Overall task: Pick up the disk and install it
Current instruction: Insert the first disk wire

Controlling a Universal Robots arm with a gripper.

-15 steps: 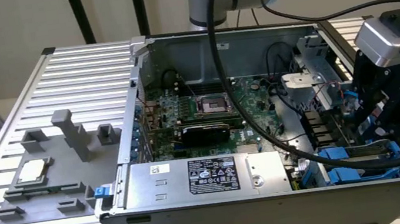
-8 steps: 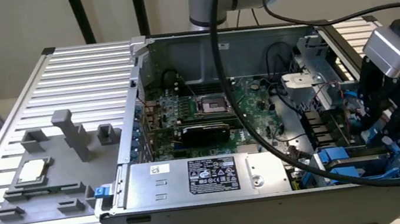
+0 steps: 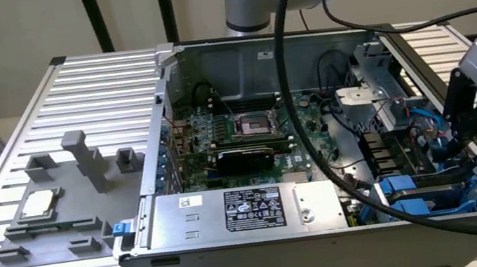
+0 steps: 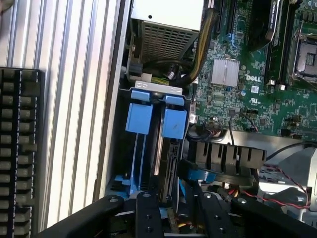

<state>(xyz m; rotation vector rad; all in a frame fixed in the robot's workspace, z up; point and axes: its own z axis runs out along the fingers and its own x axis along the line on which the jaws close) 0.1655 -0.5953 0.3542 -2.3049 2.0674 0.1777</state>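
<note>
Noted disk (image 4: pixel 174 124) on edge in the blue-railed corner drive bay (image 4: pixel 117 163); cannot tell whether end effector (image 4: pixel 176 218) at its near end grips it; could bind there if tilted, or snag adjacent cables (image 4: pixel 208 131).

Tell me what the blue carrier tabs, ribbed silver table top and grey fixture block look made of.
Blue carrier tabs: likely moulded plastic, matte, uniform colour. Ribbed silver table top: seemingly extruded aluminium, satin sheen, straight slots. Grey fixture block: probably plastic, dull, no glints.
</note>
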